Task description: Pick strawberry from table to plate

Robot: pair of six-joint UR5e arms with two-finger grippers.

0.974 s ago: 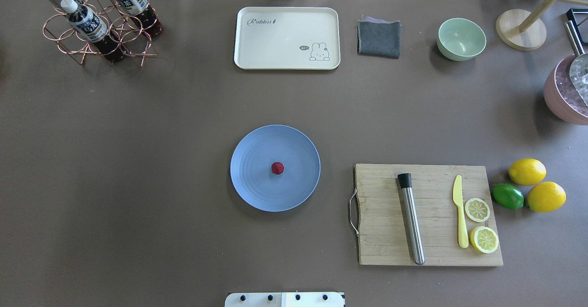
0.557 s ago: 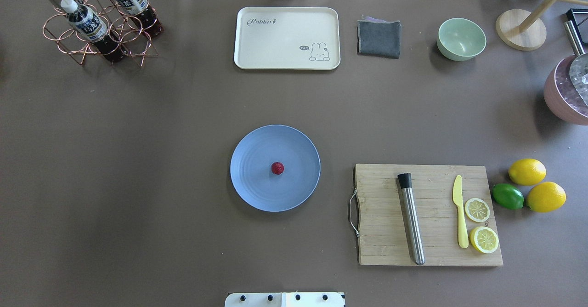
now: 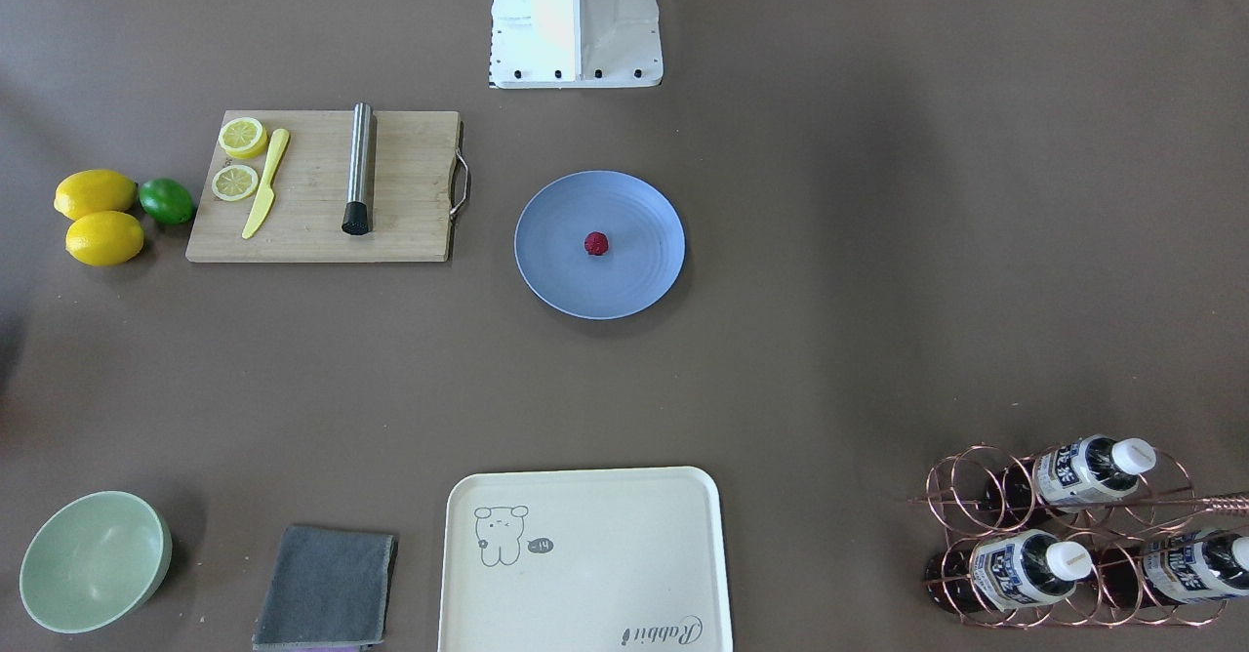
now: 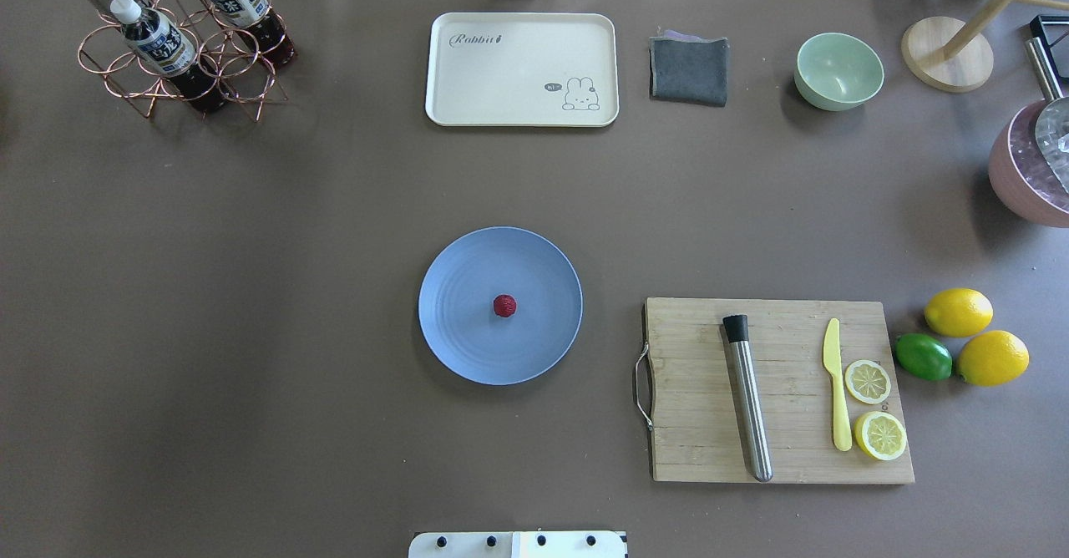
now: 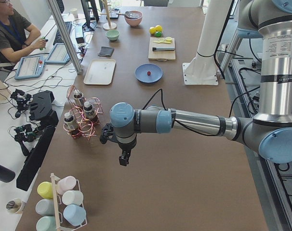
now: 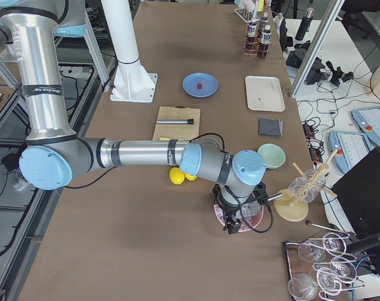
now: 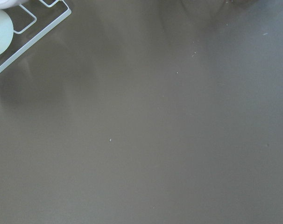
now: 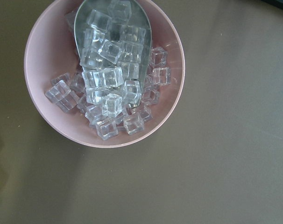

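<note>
The small dark red strawberry [image 4: 504, 306] [image 3: 597, 243] lies near the middle of the pale blue plate [image 4: 463, 337] [image 3: 644, 276], which sits on the grey-brown table [image 4: 250, 291]. Neither gripper is near it. My left gripper [image 5: 123, 159] hangs over the table's left end beside a bottle rack, seen only in the exterior left view, so I cannot tell its state. My right gripper [image 6: 234, 222] hovers over a pink bowl of ice cubes [image 8: 104, 70] at the right end, seen only in the exterior right view; its state I cannot tell either.
A cutting board [image 4: 777, 391] with a steel muddler, yellow knife and lemon slices lies right of the plate, two lemons and a lime [image 4: 923, 357] beyond it. At the far edge: a cream tray [image 4: 522, 69], grey cloth [image 4: 689, 69], green bowl [image 4: 838, 71], bottle rack [image 4: 179, 40].
</note>
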